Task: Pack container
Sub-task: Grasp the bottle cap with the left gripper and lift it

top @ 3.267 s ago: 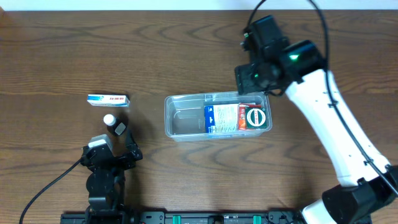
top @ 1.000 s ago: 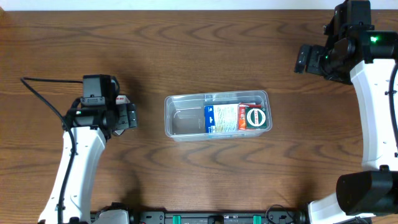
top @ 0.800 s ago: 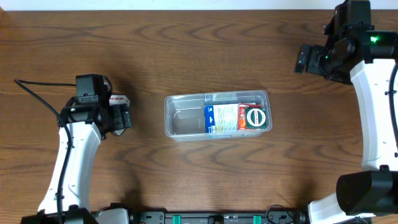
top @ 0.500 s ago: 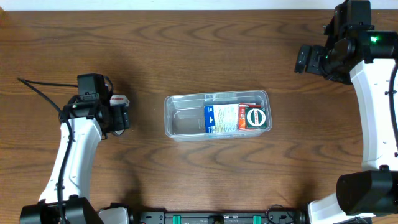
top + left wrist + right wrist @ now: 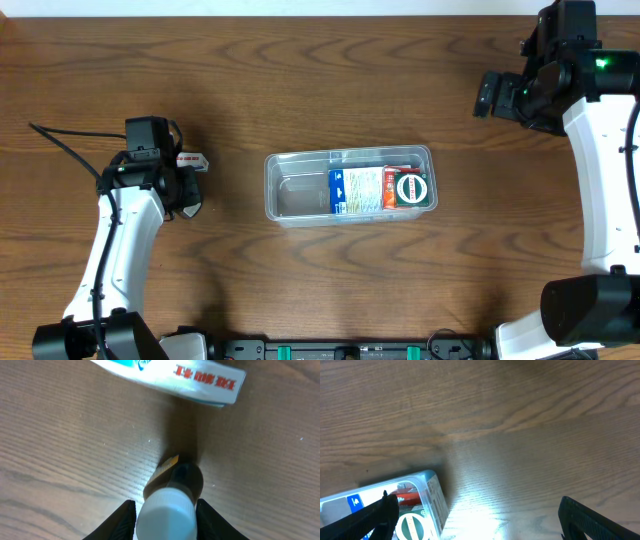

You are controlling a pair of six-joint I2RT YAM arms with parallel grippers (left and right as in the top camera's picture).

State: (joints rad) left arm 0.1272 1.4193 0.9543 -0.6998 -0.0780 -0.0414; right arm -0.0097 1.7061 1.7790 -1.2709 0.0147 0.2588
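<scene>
**Overhead view**
- Table [image 5: 300, 80]: brown wood grain.
- Container [image 5: 290, 192]: clear tub at the table's centre, long side running 9 to 3 o'clock. Its 9 o'clock half is bare.
- Blue-and-white packet [image 5: 357, 190]: lying flat inside the container, just past its middle toward 3 o'clock.
- Red-and-green packet [image 5: 411, 188]: inside at the 3 o'clock end, touching the blue-and-white packet; it carries a round green mark.
- Left gripper [image 5: 187, 191]: low over the table at 9 o'clock of the container, apart from it. What it grips is hidden here.
- Box [image 5: 191, 158]: small and white, just beside the left gripper at its 3 o'clock.
- Right gripper [image 5: 485, 97]: at 2 o'clock of the container, well apart from it.

**Left wrist view**
- Small bottle [image 5: 185, 478]: dark body with a white cap, its cap between the jaws, body pointing toward 12 o'clock.
- Jaws: one dark finger [image 5: 123, 521] on each side of the white cap, pressed against it, with no gap showing.
- Box: white and teal with red characters, at 12 o'clock of the bottle, not touching it.

**Right wrist view**
- Jaws: spread wide, one finger [image 5: 370, 516] at 8 o'clock and the other at 4 o'clock, with bare wood between.
- Container: one rounded corner at 8 o'clock, with both packets visible through its wall.
</scene>
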